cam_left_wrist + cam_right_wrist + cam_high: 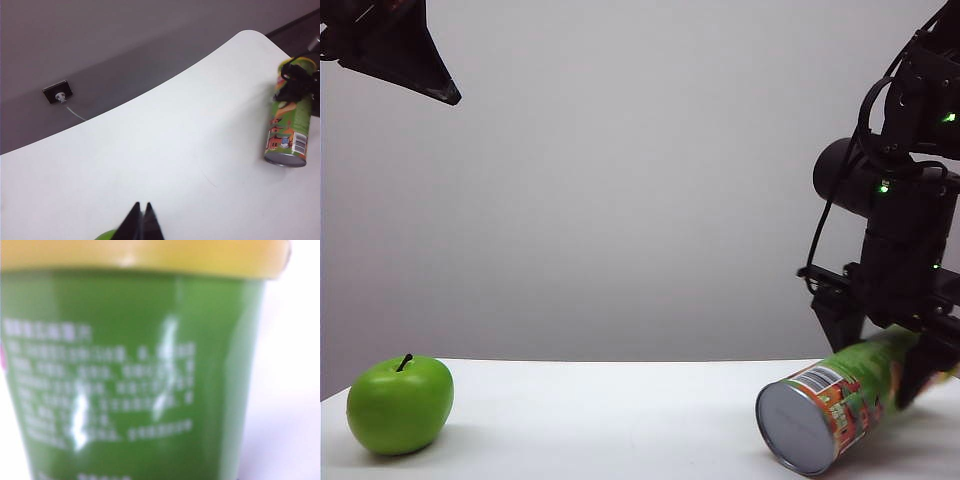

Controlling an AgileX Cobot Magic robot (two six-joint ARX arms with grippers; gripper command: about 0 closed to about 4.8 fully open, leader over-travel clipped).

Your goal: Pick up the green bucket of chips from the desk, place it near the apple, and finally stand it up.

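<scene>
The white bench (620, 420) is being shared by the green bucket of chips (840, 400), lying on its side at the right, and the apple (400, 403), sitting well apart at the left. The can's lid end is being straddled by the right hand (880, 345), though a firm clamp can't be confirmed. The left hand (141, 225) is being held together, up above the apple.

Exterior view low, level with surface (620, 410); left wrist high, oblique; right wrist close against chip can (130, 380), shared throughout.

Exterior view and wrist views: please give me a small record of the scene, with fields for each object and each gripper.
green bucket of chips: lying on its side, right part of desk, silver base toward camera
apple: upright, left part of desk, far from the bucket
right gripper: jaws around the bucket near its yellow lid
left gripper: jaws shut, empty, raised above the apple
</scene>
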